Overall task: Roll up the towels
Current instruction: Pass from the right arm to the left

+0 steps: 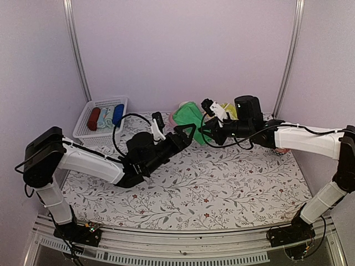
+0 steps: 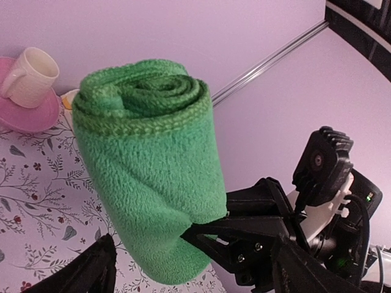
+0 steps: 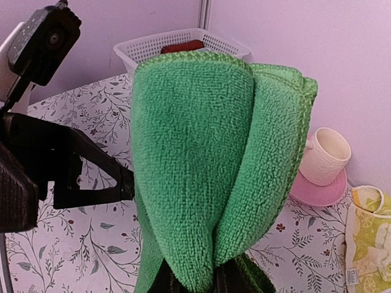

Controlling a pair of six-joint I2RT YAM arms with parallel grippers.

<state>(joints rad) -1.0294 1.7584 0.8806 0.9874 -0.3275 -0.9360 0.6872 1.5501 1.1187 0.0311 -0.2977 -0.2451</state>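
The green towel [image 1: 187, 115] is rolled into a thick cylinder and held off the table near the back. My right gripper [image 3: 190, 282] is shut on its lower end, and the roll rises from between its fingers. In the left wrist view the roll [image 2: 149, 171] stands upright, with the right arm's black fingers [image 2: 244, 229] pinching it from the right. My left gripper [image 2: 195, 274] is open, its two fingers standing wide on either side of the roll's lower end. One of its fingers [image 3: 79, 177] sits just left of the roll. The pale yellow towel [image 3: 369, 238] lies crumpled on the table at the back right [image 1: 228, 111].
A white basket [image 1: 102, 117] at the back left holds dark red, pale blue and deep blue cloth rolls. A cream cup [image 3: 324, 155] on a pink saucer [image 3: 317, 190] stands near the back wall. A floral cloth [image 1: 211, 183] covers the table.
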